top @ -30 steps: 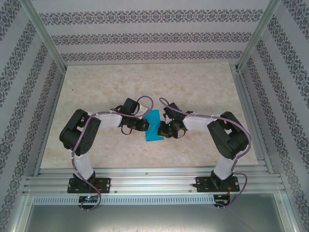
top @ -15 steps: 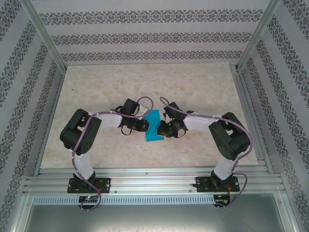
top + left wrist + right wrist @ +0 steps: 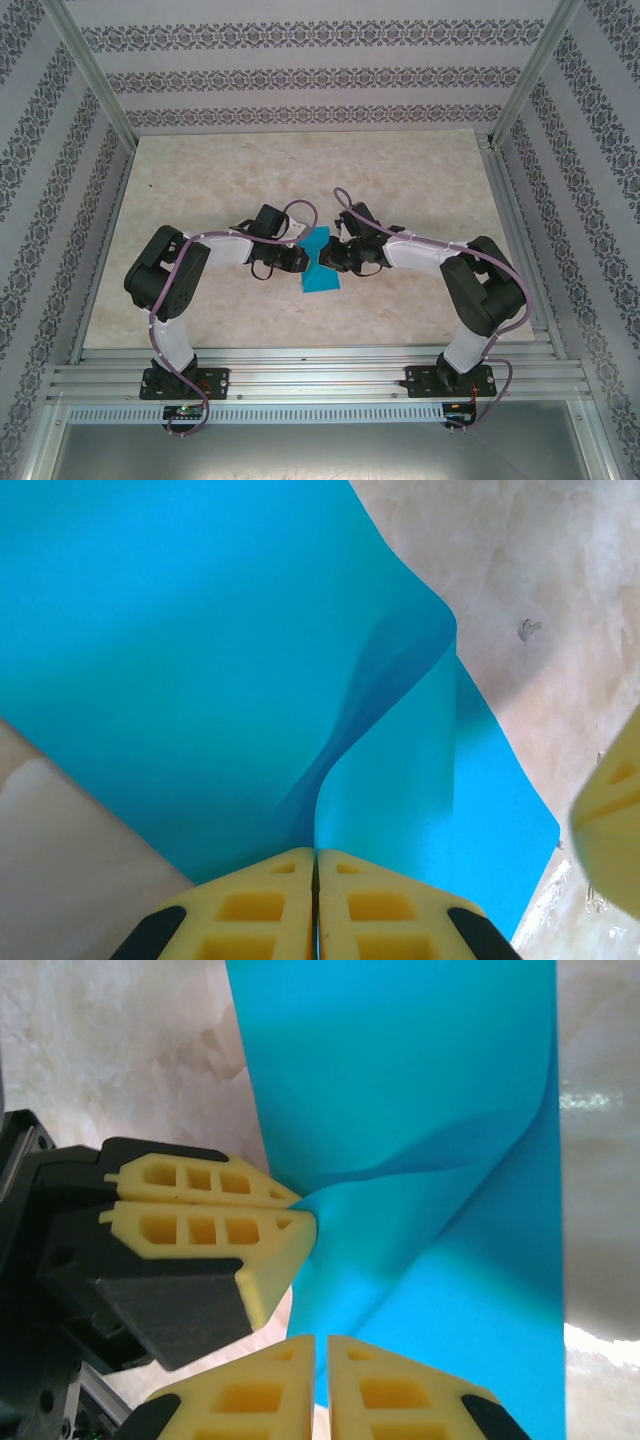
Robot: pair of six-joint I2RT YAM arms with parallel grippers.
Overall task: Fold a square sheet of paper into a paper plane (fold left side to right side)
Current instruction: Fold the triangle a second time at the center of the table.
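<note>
Left wrist: left gripper (image 3: 316,855) fingers clamp thin cyan-blue square paper sheet (image 3: 180,650); right gripper (image 3: 321,1340) fingers hover alongside, not gripping it.

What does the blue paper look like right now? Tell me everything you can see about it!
The square sheet of paper is thin, bright cyan-blue, plain and unmarked. It sits mid-table between the two arms, but not flat. Part rests on the marble-look table, while another part is lifted and bends over in a soft curve, with no sharp crease visible. The left gripper is shut on one edge, and the right gripper hovers close by, not holding the paper.
</note>
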